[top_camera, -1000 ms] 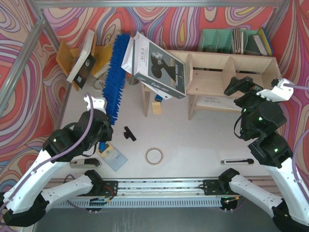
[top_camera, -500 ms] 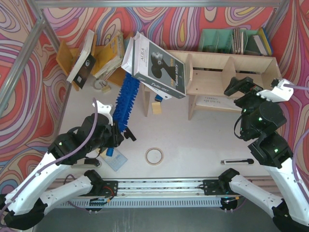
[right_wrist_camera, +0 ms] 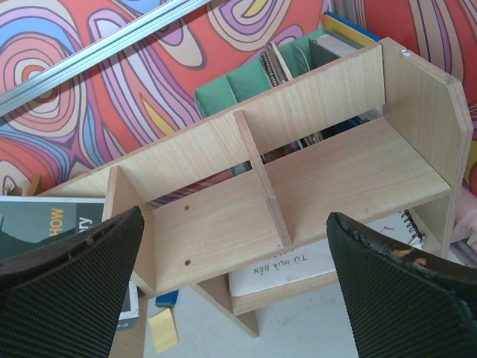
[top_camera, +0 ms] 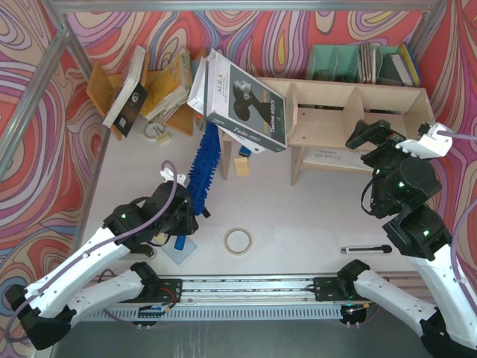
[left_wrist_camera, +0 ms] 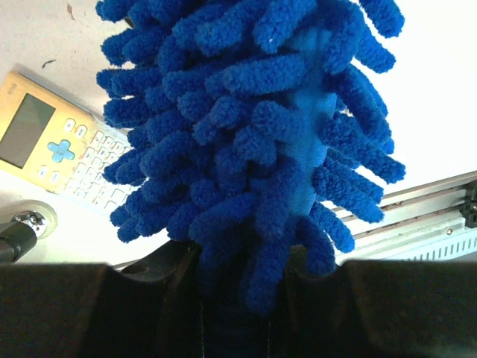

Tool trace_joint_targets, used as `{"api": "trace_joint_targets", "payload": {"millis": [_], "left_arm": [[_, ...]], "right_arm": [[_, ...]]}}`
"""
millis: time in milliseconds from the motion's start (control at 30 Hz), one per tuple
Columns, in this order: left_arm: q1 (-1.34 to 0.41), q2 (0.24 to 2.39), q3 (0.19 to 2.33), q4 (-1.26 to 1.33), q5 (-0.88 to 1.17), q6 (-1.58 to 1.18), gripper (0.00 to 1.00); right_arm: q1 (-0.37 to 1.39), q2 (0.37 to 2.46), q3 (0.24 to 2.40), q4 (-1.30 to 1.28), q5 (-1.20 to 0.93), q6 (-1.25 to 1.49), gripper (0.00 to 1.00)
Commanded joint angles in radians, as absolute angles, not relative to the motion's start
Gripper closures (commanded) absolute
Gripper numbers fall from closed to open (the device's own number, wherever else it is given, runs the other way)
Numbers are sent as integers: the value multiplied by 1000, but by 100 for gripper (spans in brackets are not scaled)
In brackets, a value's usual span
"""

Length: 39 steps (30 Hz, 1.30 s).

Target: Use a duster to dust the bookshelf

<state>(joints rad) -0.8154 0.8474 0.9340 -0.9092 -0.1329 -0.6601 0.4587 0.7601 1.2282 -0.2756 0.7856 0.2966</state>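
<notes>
Duster (top_camera: 203,162) in left gripper (top_camera: 185,218), near bookshelf (top_camera: 328,95)

The white tabletop (top_camera: 313,216) carries the bookshelf (top_camera: 328,95) at the far right and an orange rack (top_camera: 97,88) at the far left. Nearer lie a tape ring (top_camera: 238,241), a calculator (left_wrist_camera: 52,145) to its left and a pen (top_camera: 365,249) to the right.

Access to bookshelf (top_camera: 328,123): middle and right compartments open toward the near side; left end barred by a large grey book (top_camera: 242,101) leaning over it and the duster (top_camera: 203,168) slanting beneath; bare table (top_camera: 313,216) in front passable, tape roll (top_camera: 238,241) and pen (top_camera: 365,249) lying nearer the arm bases.
</notes>
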Motion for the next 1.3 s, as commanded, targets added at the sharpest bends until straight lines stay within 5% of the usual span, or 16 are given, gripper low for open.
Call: {"api": "trace_joint_targets", "payload": {"millis": [0,533,1000,1267], "left_arm": [[-813,863,872,-827,-139,-699,100],[-813,841,1001,-812,-229,-671,100],[-818,933,794,-699,-70,-755,100],[-854,939,883,-718,-121,-723,100]], "right_arm": [[459,748,1222,-275,799,302,1],[460,739,1217,-269,796,290,1],[460,738,1179,-250,801,282,1],[459,728,1068,-182,780,262,1]]}}
